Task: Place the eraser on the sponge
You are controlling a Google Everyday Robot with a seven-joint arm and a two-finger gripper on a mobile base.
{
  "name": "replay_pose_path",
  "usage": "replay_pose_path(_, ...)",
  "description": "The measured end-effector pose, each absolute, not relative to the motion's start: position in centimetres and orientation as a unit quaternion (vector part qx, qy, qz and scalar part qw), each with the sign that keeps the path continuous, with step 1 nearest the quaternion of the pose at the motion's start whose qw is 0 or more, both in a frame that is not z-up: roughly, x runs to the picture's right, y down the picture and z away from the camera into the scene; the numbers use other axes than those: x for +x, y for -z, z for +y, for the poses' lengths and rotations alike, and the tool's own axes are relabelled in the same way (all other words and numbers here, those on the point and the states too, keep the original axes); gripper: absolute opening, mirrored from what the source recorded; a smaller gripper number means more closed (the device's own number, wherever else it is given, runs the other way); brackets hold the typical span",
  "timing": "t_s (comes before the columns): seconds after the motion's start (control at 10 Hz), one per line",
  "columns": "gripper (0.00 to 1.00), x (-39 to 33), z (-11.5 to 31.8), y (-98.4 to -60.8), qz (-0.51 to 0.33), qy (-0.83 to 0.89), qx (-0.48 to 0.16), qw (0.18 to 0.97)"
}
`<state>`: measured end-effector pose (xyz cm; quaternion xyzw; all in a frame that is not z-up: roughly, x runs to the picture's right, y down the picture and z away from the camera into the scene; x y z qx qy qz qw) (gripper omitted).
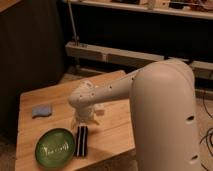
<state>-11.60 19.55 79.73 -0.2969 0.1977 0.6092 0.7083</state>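
One eraser (81, 141), black with white lengthwise stripes, flat on wooden table (112, 131). Long axis running roughly 12 to 6 o'clock, near end toward table's front edge. Just beside green plate (55, 147), at its 3 o'clock. One sponge (42, 110), blue-grey, flat on table, at 10 o'clock from eraser, well apart from it. One gripper (84, 120), pointed down at eraser's 12 o'clock end, close over it. Contact unclear. Released or clenched: released.
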Motion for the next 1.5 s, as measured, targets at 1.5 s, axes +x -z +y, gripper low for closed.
replay_pose_path(1.5, 0.41, -13.7, 22.6, -81.5, 0.229, -0.612, -0.316, 0.688)
